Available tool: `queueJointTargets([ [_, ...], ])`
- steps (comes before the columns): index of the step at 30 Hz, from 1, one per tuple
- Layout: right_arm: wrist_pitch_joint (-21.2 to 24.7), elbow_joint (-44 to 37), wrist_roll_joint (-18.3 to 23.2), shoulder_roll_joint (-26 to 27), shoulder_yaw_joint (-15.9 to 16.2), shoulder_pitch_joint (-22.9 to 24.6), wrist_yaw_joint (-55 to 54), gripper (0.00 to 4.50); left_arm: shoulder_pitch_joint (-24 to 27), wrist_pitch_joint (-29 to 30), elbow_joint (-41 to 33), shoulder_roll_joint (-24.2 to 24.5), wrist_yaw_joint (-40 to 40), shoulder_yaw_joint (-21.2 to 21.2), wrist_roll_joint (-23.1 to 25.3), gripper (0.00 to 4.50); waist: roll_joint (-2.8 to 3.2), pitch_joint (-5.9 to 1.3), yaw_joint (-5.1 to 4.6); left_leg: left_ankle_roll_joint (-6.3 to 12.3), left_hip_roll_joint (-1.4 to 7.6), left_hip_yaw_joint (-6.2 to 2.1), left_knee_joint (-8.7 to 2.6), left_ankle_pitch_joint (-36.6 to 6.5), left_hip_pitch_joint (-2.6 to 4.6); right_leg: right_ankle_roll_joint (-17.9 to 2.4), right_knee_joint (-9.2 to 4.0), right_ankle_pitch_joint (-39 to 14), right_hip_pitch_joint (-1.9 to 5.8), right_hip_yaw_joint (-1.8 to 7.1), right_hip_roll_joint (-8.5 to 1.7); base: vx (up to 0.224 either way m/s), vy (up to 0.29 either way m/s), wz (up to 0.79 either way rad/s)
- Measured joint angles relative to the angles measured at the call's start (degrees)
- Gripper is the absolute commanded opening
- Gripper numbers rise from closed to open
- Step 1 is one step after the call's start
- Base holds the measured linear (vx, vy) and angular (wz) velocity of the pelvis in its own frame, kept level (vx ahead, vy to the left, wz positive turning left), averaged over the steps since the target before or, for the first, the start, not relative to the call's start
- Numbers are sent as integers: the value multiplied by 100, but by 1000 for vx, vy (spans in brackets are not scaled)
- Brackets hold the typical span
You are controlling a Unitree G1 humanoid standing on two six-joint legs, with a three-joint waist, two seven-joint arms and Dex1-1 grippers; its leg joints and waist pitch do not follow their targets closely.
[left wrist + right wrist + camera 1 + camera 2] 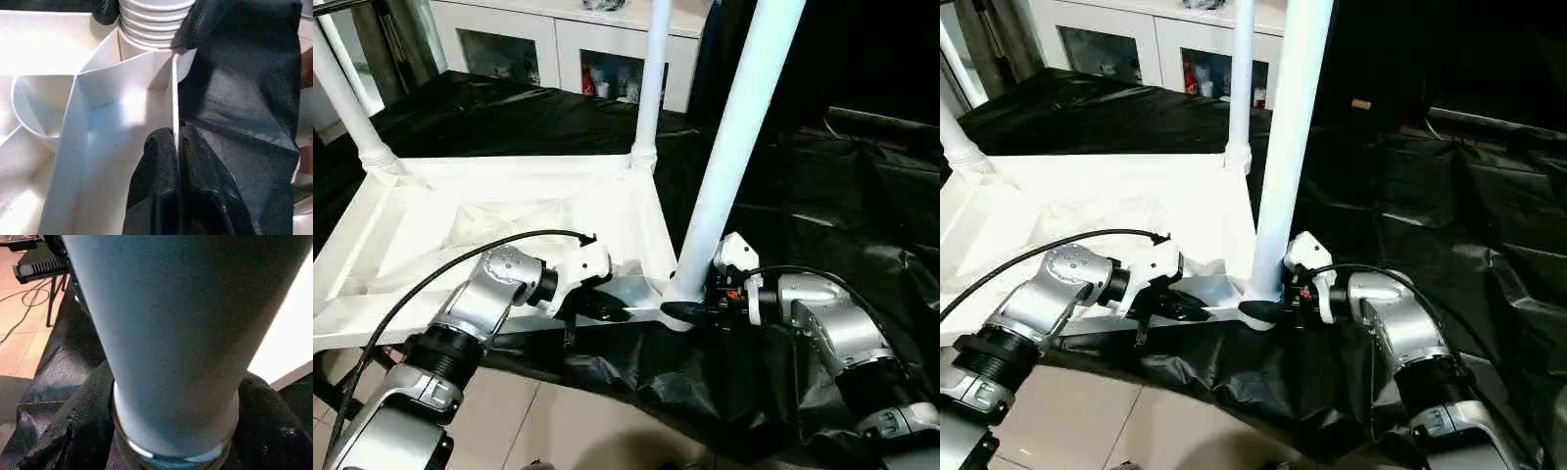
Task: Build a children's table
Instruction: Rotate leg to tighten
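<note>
Tabletop [509, 235] lies underside up on black sheeting [822, 196], legs standing in its corner sockets. Left end effector [597, 308] is clamped on the near rim. Right end effector [690, 310] has a finger on each side of the near leg [734, 147] at its base; whether they press the leg cannot be told. Risks: the thin rim could slip from the pinch, or the leg sit crooked in its socket. Leg tops are cut off; the near left corner is out of frame.
</note>
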Motion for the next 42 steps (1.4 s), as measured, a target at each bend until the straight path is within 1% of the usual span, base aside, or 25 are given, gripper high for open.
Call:
queueJointTargets([
  [3,88,109,-27,198,-148,-13,-504,278,-113,96,197,-161,345,39,61,0,0,0,-7,-2,-2,1,2,1,1,0,-1,0,1,2,0,0,0,0],
  [4,121,258,-71,369,-242,-84,-918,277,-217,182,365,-265,585,82,105,0,0,0,-18,-5,-2,0,6,3,3,1,0,1,3,1,0,0,0,0],
  [6,187,621,-180,751,-517,-301,-1842,277,-452,329,734,-490,1102,192,167,0,0,0,-85,-18,-2,0,12,12,0,3,0,2,-5,-1,0,0,0,0],
  [8,255,877,-198,1022,-672,-490,-2540,277,-626,452,990,-711,1519,247,195,0,-1,0,-144,-23,-2,-5,13,17,-1,3,-7,2,-1,-8,0,0,0,0],
  [10,261,1141,-207,1238,-836,-649,-3087,277,-790,489,1264,-886,1856,300,244,0,-1,0,-170,-21,-2,-5,13,18,-2,4,-7,3,0,-8,0,0,0,0],
  [11,256,1336,-229,1387,-937,-806,-3481,277,-908,499,1446,-998,2085,344,269,0,0,0,-181,-21,-2,-5,12,18,-6,4,-8,3,-5,-9,0,0,0,0],
  [12,239,1443,-235,1444,-987,-882,-3711,277,-988,507,1566,-1080,2233,353,277,0,0,0,-175,-21,-2,-8,11,18,-10,4,-8,3,-6,-11,0,0,0,0],
  [14,13,1795,-307,1648,-1086,-1096,-4289,277,-1144,508,1817,-1233,2550,417,317,0,0,-1,-180,-20,-2,-9,11,19,-15,4,-7,3,-8,-11,0,0,0,0],
  [17,-251,1987,-426,1728,-1099,-1181,-4468,277,-1173,501,1851,-1268,2646,446,328,0,3,-2,-178,-13,-1,-10,3,16,-19,4,-4,3,-9,-8,0,0,0,0],
  [18,-270,2000,-426,1730,-1104,-1185,-4467,277,-1174,498,1851,-1268,2646,449,328,0,4,-3,-174,-8,-1,-10,-1,15,-19,5,-4,2,-9,-8,0,0,0,0],
  [19,-273,2005,-422,1732,-1115,-1191,-4456,332,-1175,491,1850,-1268,2641,450,328,0,7,-5,-169,6,-1,-10,-4,18,-19,3,-2,1,-10,-8,0,0,0,0],
  [20,-261,2004,-416,1733,-1147,-1191,-4419,346,-1175,477,1850,-1263,2625,449,329,0,8,-5,-169,20,-1,-9,-4,25,-19,-7,-1,5,-10,-7,0,0,0,0],
  [22,-259,1992,-377,1736,-1172,-1191,-4229,353,-1171,422,1850,-1223,2559,444,338,0,8,-5,-186,25,-1,-8,-5,28,-19,-26,-1,16,-12,-7,0,0,0,0],
  [23,-259,1992,-378,1735,-1172,-1190,-4172,367,-1159,392,1850,-1192,2518,442,339,0,8,-5,-196,25,-1,-8,-4,28,-18,-27,-1,17,-13,-7,0,0,0,0],
  [24,-269,1994,-395,1723,-1158,-1189,-4104,367,-1142,338,1848,-1155,2452,437,340,0,8,-4,-202,24,-1,-8,-4,29,-17,-26,-1,17,-12,-7,0,0,0,0],
  [25,-285,1995,-418,1683,-1099,-1187,-3957,383,-1113,263,1833,-1096,2357,422,340,0,9,-4,-211,24,-1,-8,-4,29,-15,-5,-1,4,-13,-8,0,0,0,0],
  [27,-311,1984,-426,1610,-987,-1165,-3691,383,-1031,155,1754,-996,2229,392,345,0,10,-4,-221,24,-1,-8,-4,29,-11,-4,0,4,-12,-8,1,0,0,0],
  [28,-377,1890,-427,1497,-865,-1067,-3351,383,-909,75,1574,-887,2021,346,344,0,14,-7,-220,24,-1,-8,-5,29,-7,-4,0,4,-7,-8,1,0,0,0],
  [30,-434,1738,-425,1356,-743,-919,-2954,383,-748,-35,1348,-775,1711,285,341,0,22,-9,-191,24,0,-6,-4,29,-5,-3,0,3,-5,-4,0,0,0,0],
  [32,-439,1443,-418,1155,-593,-715,-2441,383,-609,-88,1121,-642,1414,231,319,0,25,-8,-169,24,0,-5,-5,29,-5,-3,1,3,-5,-2,0,0,0,0],
  [35,-432,1160,-396,956,-476,-529,-1914,383,-497,-195,986,-524,1124,207,305,0,25,-8,-154,24,-1,-5,-4,29,-6,-3,1,3,-3,-1,0,0,0,0],
  [37,-403,721,-308,626,-276,-267,-1261,383,-353,-273,779,-382,792,130,229,0,25,-8,-133,24,1,-4,-4,29,-4,-2,1,3,3,0,0,0,0,0],
  [40,-380,307,-210,314,-70,-76,-655,383,-224,-291,550,-229,442,63,134,0,27,-7,-109,24,1,-4,-4,29,-6,-1,0,3,3,0,-1,0,0,0],
  [42,-367,160,-178,221,-2,-17,-406,383,-144,-297,422,-145,281,42,95,0,26,-6,-109,20,1,-4,-4,27,-7,-1,0,3,3,0,0,0,0,0],
])
